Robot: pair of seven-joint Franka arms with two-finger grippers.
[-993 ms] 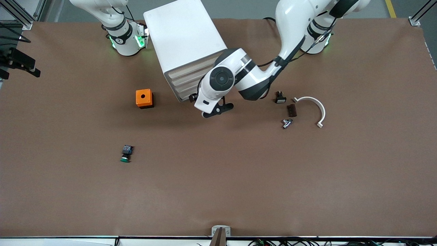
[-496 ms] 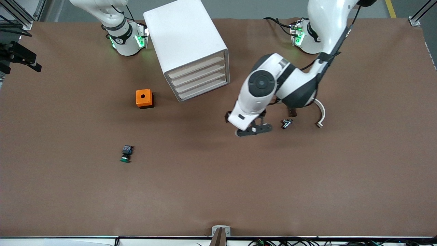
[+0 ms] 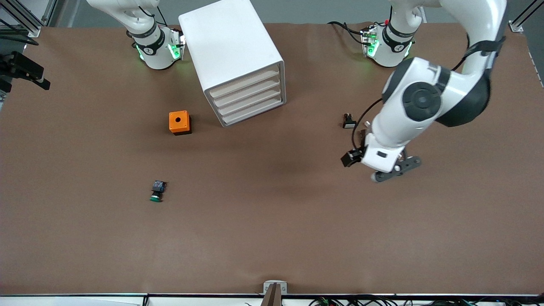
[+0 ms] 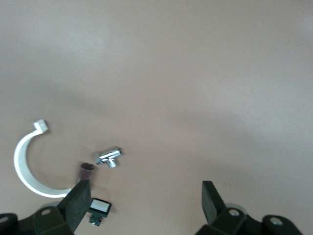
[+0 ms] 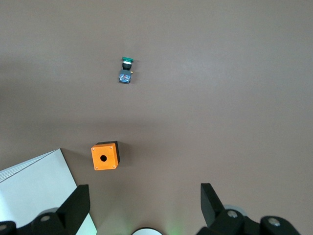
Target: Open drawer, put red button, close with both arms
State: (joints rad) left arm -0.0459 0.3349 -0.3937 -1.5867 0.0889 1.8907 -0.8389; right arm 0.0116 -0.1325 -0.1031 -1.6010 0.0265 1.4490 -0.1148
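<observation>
Front view: the left arm [image 3: 418, 104] reaches out from its base and I see its left tool [image 3: 395, 170] hanging over the bare brown tabletop [image 3: 272, 238] toward the left arm's end, just beside a cluster of small parts, of which only a black switch block with a white face [image 3: 349, 123] shows clear of the arm. The white drawer cabinet [image 3: 231, 55] stands between the two bases with all four drawer fronts flush and shut. An orange box with a hole [image 3: 179, 122] sits beside it toward the right arm's end, and a green-capped button [image 3: 157, 191] lies nearer to the camera than that box. Of the right arm [image 3: 148, 40] only the base, lower links and the tool's dark fingers show. Left wrist view: the left tool [image 4: 145, 203] has its fingers [image 4: 78, 203] spread wide with nothing between them. Under it lie a white curved clip [image 4: 24, 169], a chrome fitting [image 4: 108, 156], a brown stub [image 4: 86, 171] and the switch block [image 4: 100, 209], all close together. Right wrist view: the right tool [image 5: 144, 205] hangs high over the tabletop with its fingers [image 5: 211, 203] wide and empty. The orange box [image 5: 104, 156], the green-capped button [image 5: 126, 70] and a corner of the cabinet [image 5: 34, 193] lie below. The red button shows in none of these views, so I cannot tell where it is.
</observation>
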